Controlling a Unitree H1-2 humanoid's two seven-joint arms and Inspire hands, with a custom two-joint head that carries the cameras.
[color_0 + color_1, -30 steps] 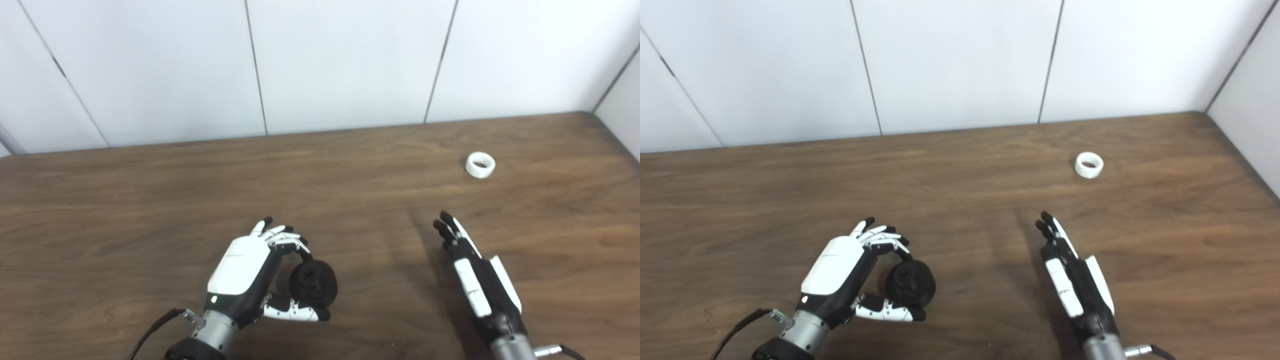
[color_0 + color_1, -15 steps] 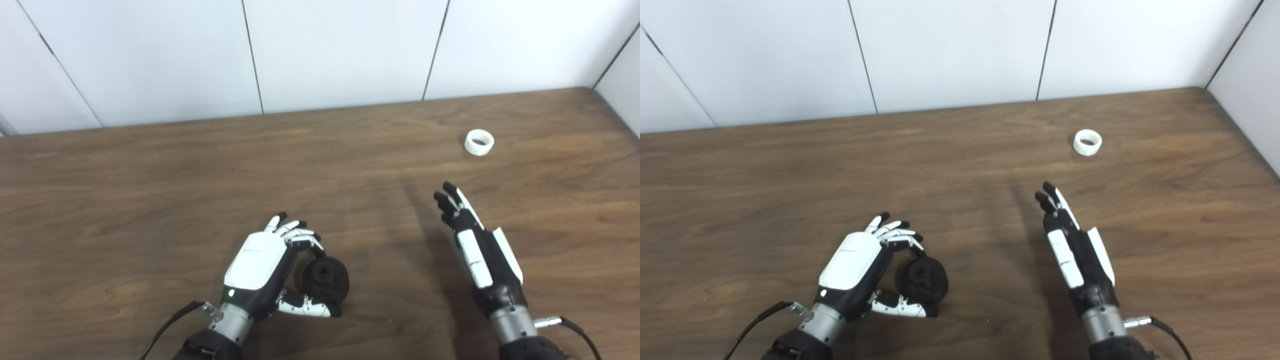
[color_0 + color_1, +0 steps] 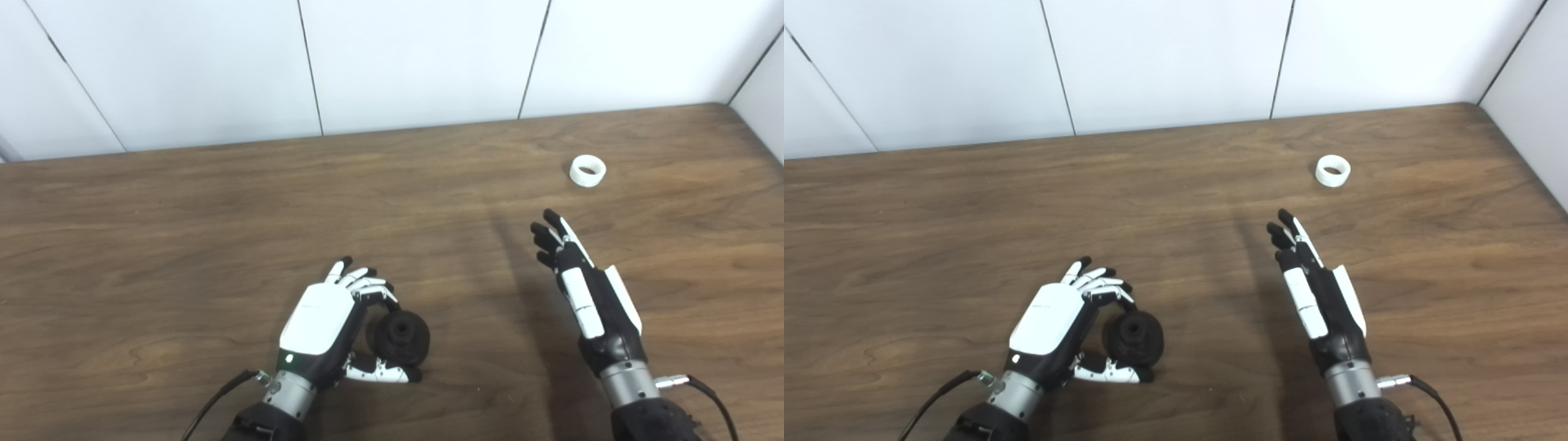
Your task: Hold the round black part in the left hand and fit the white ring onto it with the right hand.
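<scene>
The round black part is at the table's near middle, gripped between the curled fingers and thumb of my left hand, which is shut on it. A white ring lies flat on the table at the far right. My right hand is open with fingers stretched out, edge-on above the table. Its fingertips point toward the ring and stay well short of it.
The brown wooden table runs back to a white panelled wall. A side wall closes the right corner just beyond the ring. Cables trail from both wrists at the bottom edge.
The view has tilted down over the second. My right hand has reached forward toward the ring. The left hand keeps its hold on the black part.
</scene>
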